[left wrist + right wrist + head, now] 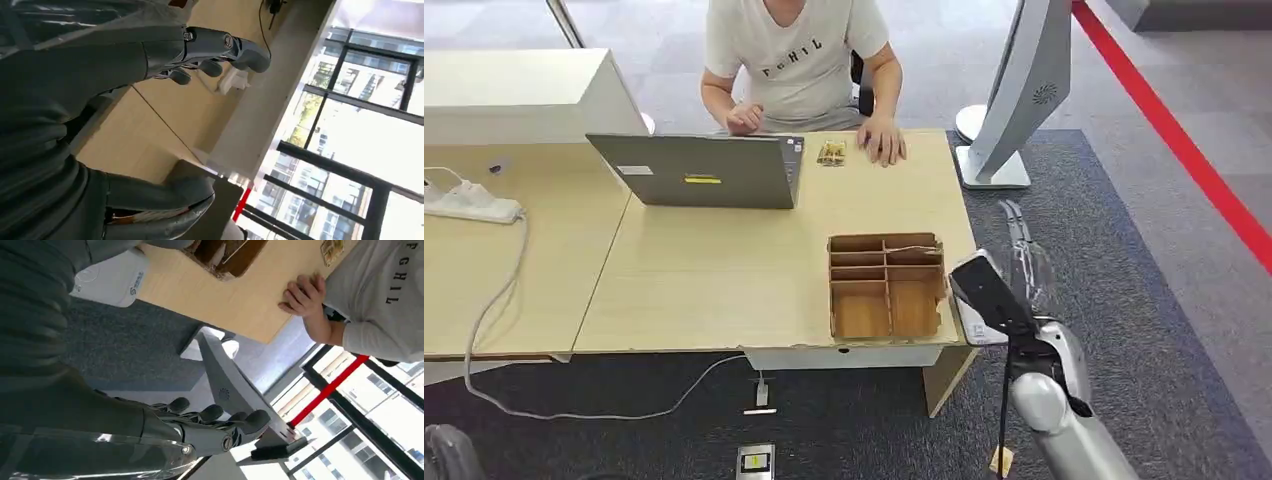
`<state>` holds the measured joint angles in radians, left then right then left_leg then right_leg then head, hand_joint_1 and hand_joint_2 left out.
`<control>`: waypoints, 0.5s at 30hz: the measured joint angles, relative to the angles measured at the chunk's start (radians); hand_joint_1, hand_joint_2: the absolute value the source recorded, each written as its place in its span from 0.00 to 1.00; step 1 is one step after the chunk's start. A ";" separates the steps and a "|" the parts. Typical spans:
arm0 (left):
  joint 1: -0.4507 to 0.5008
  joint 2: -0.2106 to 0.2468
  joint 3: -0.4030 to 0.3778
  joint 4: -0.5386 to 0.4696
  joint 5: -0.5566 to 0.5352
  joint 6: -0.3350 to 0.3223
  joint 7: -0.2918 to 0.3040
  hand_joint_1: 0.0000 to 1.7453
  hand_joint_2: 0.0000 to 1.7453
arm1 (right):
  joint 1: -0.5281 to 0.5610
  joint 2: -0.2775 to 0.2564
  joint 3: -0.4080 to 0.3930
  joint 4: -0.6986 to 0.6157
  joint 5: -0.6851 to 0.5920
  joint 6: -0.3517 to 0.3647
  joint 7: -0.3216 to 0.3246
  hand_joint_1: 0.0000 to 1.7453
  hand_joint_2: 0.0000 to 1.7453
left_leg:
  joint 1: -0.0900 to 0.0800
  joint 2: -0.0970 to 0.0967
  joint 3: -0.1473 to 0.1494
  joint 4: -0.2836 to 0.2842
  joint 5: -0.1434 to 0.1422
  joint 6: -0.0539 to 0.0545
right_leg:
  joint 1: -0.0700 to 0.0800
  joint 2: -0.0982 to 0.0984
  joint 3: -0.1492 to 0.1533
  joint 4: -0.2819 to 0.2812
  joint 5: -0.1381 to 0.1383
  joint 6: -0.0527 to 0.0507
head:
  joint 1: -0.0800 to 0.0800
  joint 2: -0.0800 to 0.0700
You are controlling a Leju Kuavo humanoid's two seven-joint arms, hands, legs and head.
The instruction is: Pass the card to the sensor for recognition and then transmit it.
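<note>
While raised beside the wooden table's (724, 280) right edge, right hand (210, 427) open, fingers extended, holding nothing; left hand (210, 55) loosely open, empty too.

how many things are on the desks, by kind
laptop: 1
cardboard divider box: 1
white card reader: 1
power strip: 1
small packet: 1
total: 5
</note>
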<state>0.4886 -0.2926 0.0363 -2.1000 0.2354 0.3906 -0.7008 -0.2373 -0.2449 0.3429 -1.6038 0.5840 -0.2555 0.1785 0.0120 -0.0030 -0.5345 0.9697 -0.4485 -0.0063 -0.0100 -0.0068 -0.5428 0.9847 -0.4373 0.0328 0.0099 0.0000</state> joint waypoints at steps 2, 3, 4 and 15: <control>-0.002 -0.008 0.016 0.000 -0.002 -0.016 0.000 0.00 1.00 | 0.000 -0.002 0.008 -0.011 0.006 0.018 -0.006 0.00 1.00 | 0.000 0.000 0.000 0.000 0.000 0.000 | 0.000 0.000 0.000 0.000 0.000 0.000 | 0.000 0.000; -0.002 -0.011 0.021 0.000 -0.003 -0.023 0.000 0.00 1.00 | -0.001 -0.002 0.015 -0.015 0.009 0.025 -0.009 0.00 1.00 | 0.000 0.000 0.000 0.000 0.000 0.000 | 0.000 0.000 0.001 0.000 0.000 0.000 | 0.000 0.000; -0.003 -0.016 0.030 0.000 -0.005 -0.026 0.000 0.00 1.00 | -0.003 -0.002 0.026 -0.016 0.015 0.029 -0.014 0.00 1.00 | 0.000 0.000 0.000 0.000 0.000 0.000 | 0.000 0.000 0.001 0.000 0.000 0.000 | 0.000 0.000; -0.010 -0.041 0.061 0.000 -0.033 0.001 0.000 0.00 1.00 | -0.090 0.073 0.155 0.082 0.188 -0.047 -0.054 0.00 1.00 | 0.000 0.000 -0.001 0.000 0.000 0.000 | 0.000 0.000 0.001 0.000 0.000 0.000 | 0.000 0.000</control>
<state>0.4782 -0.3338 0.0977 -2.1000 0.2026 0.3918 -0.7008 -0.3269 -0.1720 0.4979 -1.5216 0.7722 -0.3029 0.1244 0.0120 -0.0033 -0.5350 0.9692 -0.4483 -0.0064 -0.0100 -0.0070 -0.5419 0.9852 -0.4375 0.0327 0.0103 0.0000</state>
